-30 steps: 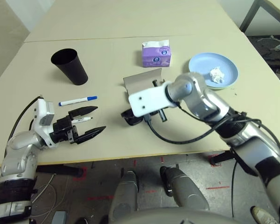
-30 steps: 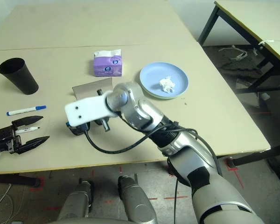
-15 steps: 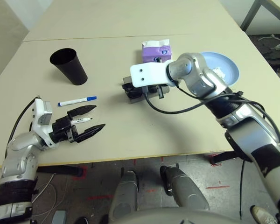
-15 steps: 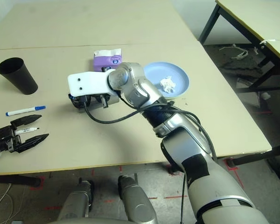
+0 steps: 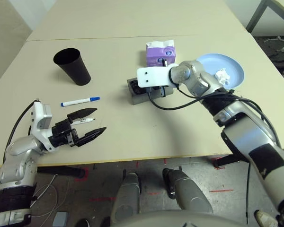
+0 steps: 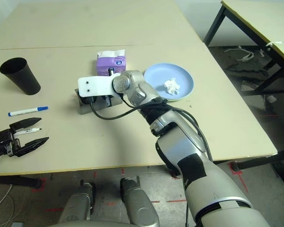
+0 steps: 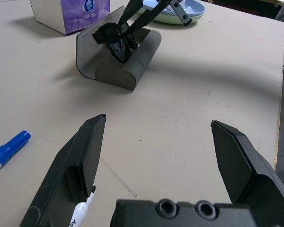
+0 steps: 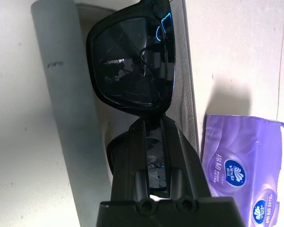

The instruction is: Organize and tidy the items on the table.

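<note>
At the lower left of the head view the left gripper (image 5: 87,124) rests wide open on the bench (image 5: 132,137), with the black-capped marker (image 5: 83,121) lying between its fingers and the blue-capped marker (image 5: 79,101) just above it. The cup (image 5: 72,66) stands at the upper left. Toward the centre, the right gripper (image 8: 151,137) is pinched narrow on the sunglasses (image 8: 132,66), holding them over the open case (image 5: 138,92). In the left wrist view the glasses hang tilted into the trough, one end lower than the other. If they are let go at that slant, they may catch on the rim or slide out onto the bench. Pressing down could also shove the light case. Just above it sits the tissue pack (image 5: 159,54), and to the right the blue plate (image 5: 225,66) holds the wad (image 5: 221,75). The right arm covers part of the case and plate; I cannot tell whether the glasses touch the case floor.
</note>
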